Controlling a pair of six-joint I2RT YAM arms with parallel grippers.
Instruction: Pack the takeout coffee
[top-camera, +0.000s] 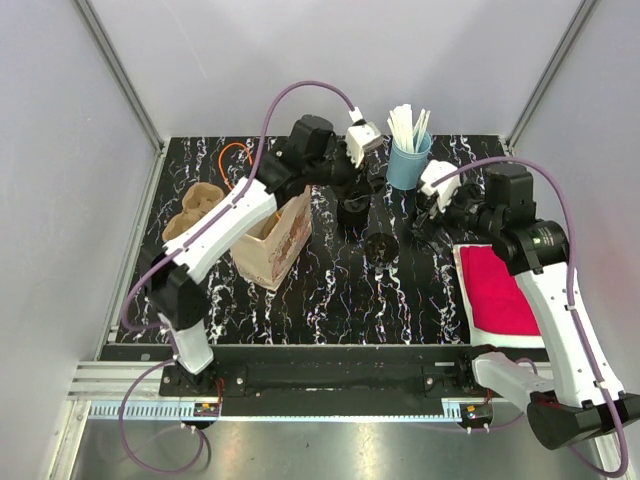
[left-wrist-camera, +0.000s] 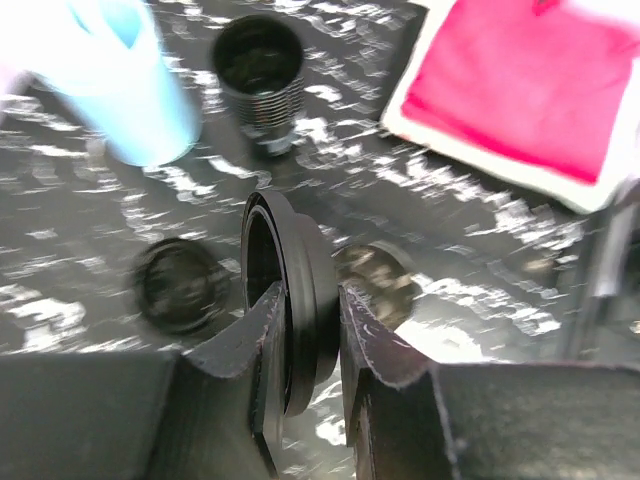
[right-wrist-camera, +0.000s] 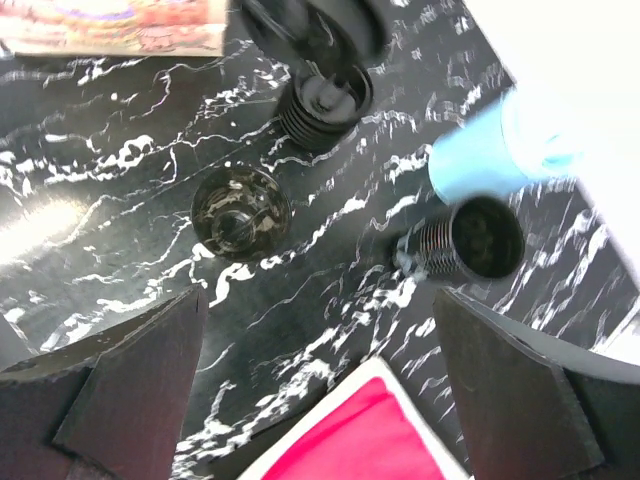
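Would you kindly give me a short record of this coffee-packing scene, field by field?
left gripper: shut on a black lid, held on edge
right gripper: open, holding nothing
black cup: uncovered, beside the blue cup
blue cup contents: white sticks
paper bag: standing, left of centre
cardboard carrier: left of the paper bag
red cloth: lying flat on the right side
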